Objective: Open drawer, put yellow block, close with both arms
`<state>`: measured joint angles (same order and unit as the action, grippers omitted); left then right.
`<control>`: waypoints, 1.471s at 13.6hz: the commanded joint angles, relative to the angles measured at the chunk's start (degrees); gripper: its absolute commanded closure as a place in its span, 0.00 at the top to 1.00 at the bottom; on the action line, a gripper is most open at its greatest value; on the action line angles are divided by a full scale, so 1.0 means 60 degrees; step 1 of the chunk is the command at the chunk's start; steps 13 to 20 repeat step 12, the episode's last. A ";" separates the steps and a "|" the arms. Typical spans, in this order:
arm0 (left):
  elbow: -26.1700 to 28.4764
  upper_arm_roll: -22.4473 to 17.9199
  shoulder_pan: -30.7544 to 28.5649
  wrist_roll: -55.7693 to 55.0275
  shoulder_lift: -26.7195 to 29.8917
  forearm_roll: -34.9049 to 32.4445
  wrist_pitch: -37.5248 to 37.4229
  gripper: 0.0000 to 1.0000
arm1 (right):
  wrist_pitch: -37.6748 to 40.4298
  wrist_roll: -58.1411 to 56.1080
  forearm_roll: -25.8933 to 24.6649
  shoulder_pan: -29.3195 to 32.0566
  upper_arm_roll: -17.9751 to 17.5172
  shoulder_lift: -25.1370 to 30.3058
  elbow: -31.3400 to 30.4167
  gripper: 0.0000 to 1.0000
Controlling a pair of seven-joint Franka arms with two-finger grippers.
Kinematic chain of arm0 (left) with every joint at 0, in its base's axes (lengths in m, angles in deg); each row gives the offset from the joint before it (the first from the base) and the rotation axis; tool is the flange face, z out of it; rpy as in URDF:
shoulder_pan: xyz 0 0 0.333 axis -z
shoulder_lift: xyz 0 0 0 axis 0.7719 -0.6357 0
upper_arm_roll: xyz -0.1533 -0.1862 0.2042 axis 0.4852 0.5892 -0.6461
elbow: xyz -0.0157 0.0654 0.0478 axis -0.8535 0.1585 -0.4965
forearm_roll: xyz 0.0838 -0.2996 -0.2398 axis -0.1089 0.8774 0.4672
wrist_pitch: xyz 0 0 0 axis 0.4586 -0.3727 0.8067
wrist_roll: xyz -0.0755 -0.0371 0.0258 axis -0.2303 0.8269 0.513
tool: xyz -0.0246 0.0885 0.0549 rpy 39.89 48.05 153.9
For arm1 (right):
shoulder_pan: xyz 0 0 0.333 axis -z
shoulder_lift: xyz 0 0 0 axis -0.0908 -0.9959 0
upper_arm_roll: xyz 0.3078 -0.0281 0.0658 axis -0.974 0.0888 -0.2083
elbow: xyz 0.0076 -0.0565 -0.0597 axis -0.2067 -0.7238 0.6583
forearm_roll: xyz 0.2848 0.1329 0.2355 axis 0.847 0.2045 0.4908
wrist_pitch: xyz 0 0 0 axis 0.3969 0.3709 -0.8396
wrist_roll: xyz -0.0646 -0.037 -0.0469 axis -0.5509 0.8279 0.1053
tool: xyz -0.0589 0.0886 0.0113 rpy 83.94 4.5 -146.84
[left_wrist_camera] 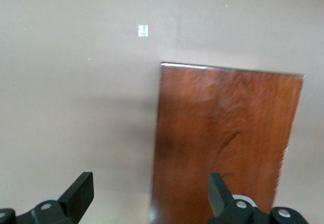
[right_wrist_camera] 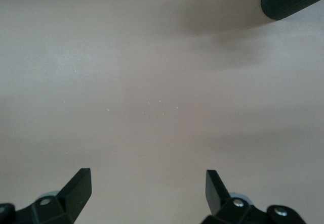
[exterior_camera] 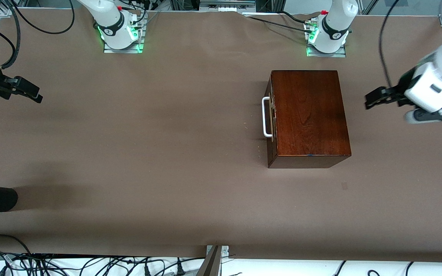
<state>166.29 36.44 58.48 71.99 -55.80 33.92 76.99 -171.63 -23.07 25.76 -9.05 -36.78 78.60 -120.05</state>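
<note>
Hovering wide-open, my left gripper (exterior_camera: 370, 100) and right gripper (exterior_camera: 33, 94) are flanking the worktop (exterior_camera: 167, 153), the left one moving; drawer (exterior_camera: 270, 117) shut.

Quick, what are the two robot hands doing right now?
Left gripper: open, empty, over the table beside the wooden box.
Right gripper: open, empty, over bare table.

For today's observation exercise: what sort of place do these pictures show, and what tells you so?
Probably a robotics lab bench. Two arm bases lit green stand on a table covered in brown paper, loose cables run along its edge, and only a wooden box and a black cylinder sit there.
</note>
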 commanded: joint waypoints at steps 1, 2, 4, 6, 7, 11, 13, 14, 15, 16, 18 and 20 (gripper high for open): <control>0.0844 -0.0482 0.0213 0.1613 0.0742 -0.0049 0.0105 1.00 | 0.0110 0.0106 -0.0071 0.0040 -0.0013 -0.0089 0.0259 1.00; 0.0961 -0.0497 0.0228 0.1689 0.0946 -0.0224 0.0178 1.00 | 0.0110 0.0106 -0.0072 0.0040 -0.0013 -0.0089 0.0259 1.00; 0.0759 -0.0468 0.0272 0.1704 0.0847 -0.0299 -0.0041 1.00 | 0.0110 0.0106 -0.0072 0.0054 -0.0013 -0.0089 0.0259 1.00; 0.0757 -0.0410 0.0272 0.1559 0.0860 -0.0226 -0.0056 1.00 | 0.0110 0.0106 -0.0072 0.0054 -0.0013 -0.0118 0.0259 1.00; 0.0743 -0.0409 0.0301 0.1543 0.0846 -0.0226 -0.0042 1.00 | 0.0095 0.0091 -0.0072 0.0054 -0.0013 -0.0119 0.0273 1.00; 0.0728 -0.0468 0.0170 0.1543 0.0846 -0.0211 -0.0027 1.00 | 0.0095 0.0106 -0.0072 0.0054 -0.0013 -0.0133 0.0274 1.00; 0.0699 -0.0468 0.0155 0.1543 0.0846 -0.0211 -0.0012 1.00 | 0.0095 0.0106 -0.0072 0.0040 -0.0013 -0.0133 0.0288 1.00; 0.0699 -0.0468 0.0155 0.1543 0.0846 -0.0211 -0.0012 1.00 | 0.0095 0.0106 -0.0072 0.0040 -0.0013 -0.0133 0.0288 1.00; 0.0699 -0.0468 0.0155 0.1543 0.0846 -0.0211 -0.0012 1.00 | 0.0095 0.0106 -0.0072 0.0040 -0.0013 -0.0133 0.0288 1.00; 0.0699 -0.0468 0.0155 0.1543 0.0846 -0.0211 -0.0012 1.00 | 0.0095 0.0106 -0.0072 0.0040 -0.0013 -0.0133 0.0288 1.00; 0.0699 -0.0468 0.0155 0.1543 0.0846 -0.0211 -0.0012 1.00 | 0.0095 0.0106 -0.0072 0.0040 -0.0013 -0.0133 0.0288 1.00; 0.0699 -0.0468 0.0155 0.1543 0.0846 -0.0211 -0.0012 1.00 | 0.0095 0.0106 -0.0072 0.0040 -0.0013 -0.0133 0.0288 1.00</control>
